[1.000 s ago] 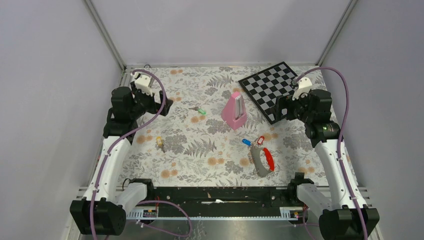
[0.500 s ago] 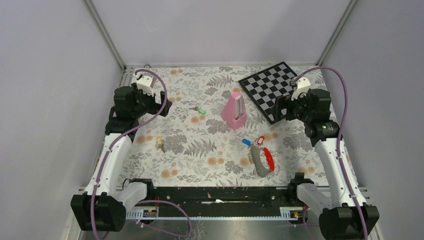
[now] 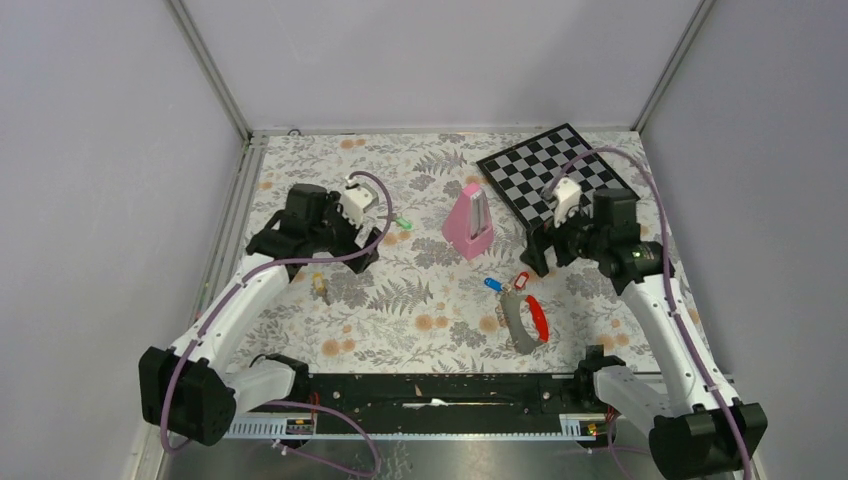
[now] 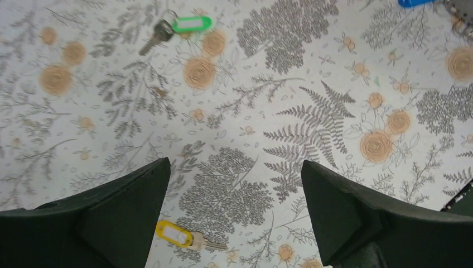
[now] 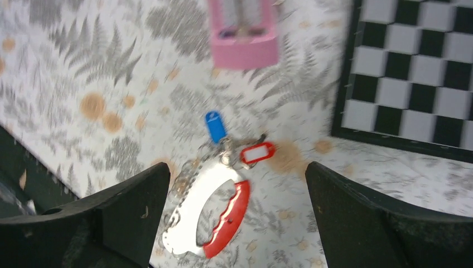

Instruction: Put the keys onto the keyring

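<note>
The keyring (image 3: pixel 525 320), grey on one side with a red curved bar, lies flat on the cloth at front right. A blue-tagged key (image 3: pixel 493 284) and a red-tagged key (image 3: pixel 520 281) rest at its far end; whether they are threaded on I cannot tell. My right gripper (image 3: pixel 543 258) hovers open above them, with the keyring (image 5: pixel 228 220) between its fingers below. A yellow-tagged key (image 3: pixel 320 285) lies left of centre, under my open left gripper (image 3: pixel 358 258), near its left finger (image 4: pixel 111 218). A green-tagged key (image 3: pixel 400 222) lies further back.
A pink metronome-shaped pyramid (image 3: pixel 468 222) stands mid-table, just beyond the keyring. A black-and-white checkerboard (image 3: pixel 545 175) lies at the back right, behind my right arm. Floral cloth (image 3: pixel 420 320) covers the table, and grey walls close it in on three sides.
Both arms have swung in from the table's sides toward the middle and tipped downward: the left over the yellow-tagged key, the right over the keyring. Neither gripper has closed.
</note>
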Controlling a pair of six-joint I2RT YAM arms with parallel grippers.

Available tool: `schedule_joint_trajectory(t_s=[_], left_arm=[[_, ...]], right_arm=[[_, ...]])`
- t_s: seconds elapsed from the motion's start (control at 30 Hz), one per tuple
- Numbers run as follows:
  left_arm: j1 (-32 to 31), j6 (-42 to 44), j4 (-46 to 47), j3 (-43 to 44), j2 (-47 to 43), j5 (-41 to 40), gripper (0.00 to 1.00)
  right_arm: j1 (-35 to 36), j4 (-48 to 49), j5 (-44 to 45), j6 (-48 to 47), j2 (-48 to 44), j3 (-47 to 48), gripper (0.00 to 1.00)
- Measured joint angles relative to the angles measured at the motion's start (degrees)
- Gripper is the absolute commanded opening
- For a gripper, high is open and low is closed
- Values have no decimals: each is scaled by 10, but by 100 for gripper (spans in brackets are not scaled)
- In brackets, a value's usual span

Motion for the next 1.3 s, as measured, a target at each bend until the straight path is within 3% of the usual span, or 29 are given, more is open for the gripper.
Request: schedule_joint_trajectory(t_s=[0.23,0.57,1.0,1.3], left_arm=[[-19,3,-9,-14,35,2,99],[-36,16,-11,-14,50,-9,97],[-53,33,-18,-1,57,-24,92],[-53,31,-19,-2,47,-32,91]], right_arm=[[100,-76,15,-95,1,-82,97],[181,-78,35,-157,43,-133,75],[218,10,61,-140,141,-133,58],[220,34,75,-133,143,-133,57]])
